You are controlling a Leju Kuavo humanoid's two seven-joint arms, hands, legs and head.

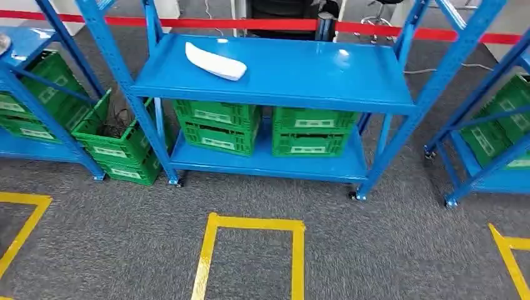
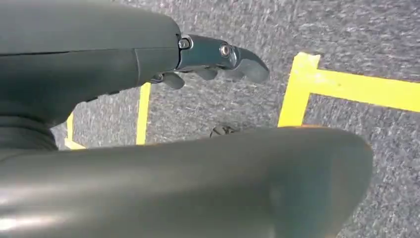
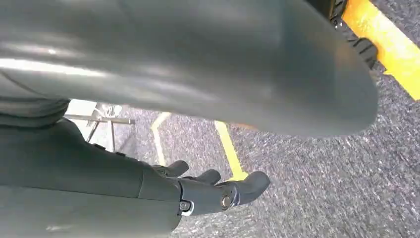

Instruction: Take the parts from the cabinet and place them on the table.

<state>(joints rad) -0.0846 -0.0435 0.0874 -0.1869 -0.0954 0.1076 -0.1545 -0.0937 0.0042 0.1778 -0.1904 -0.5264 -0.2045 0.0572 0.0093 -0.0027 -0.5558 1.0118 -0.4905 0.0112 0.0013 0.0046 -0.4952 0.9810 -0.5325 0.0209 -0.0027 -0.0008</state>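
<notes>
A long white curved part lies alone on the top shelf of the blue rack, towards its left side. In the left wrist view my left hand hangs over grey carpet with its fingers apart and nothing in them. My right hand, seen in the right wrist view, also hangs above the carpet, fingers loosely spread and holding nothing.
Green crates sit on the rack's lower shelf; more green crates stand at the left and in a blue rack at the right. Yellow tape squares mark the grey carpet. A red tape line runs behind.
</notes>
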